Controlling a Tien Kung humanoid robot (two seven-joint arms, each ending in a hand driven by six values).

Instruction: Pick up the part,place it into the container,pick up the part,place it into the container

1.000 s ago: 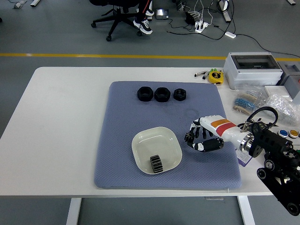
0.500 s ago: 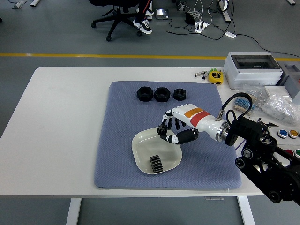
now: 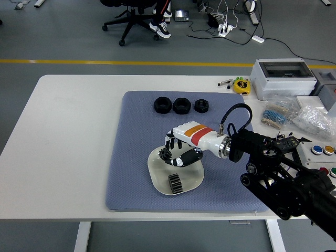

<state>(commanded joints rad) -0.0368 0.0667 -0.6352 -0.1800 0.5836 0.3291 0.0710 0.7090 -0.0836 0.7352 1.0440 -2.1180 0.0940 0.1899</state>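
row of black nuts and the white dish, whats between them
In the head view, only bare blue mat lies between the three black nuts and the white dish; the right hand sits over the dish's far rim.

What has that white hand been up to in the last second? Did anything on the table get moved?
The right hand swung leftward from the mat's right side until it was over the white dish, its fingers curled round a small dark part throughout. The gear already in the dish, the three black nuts at the far edge of the blue mat and the clutter at right stayed put.
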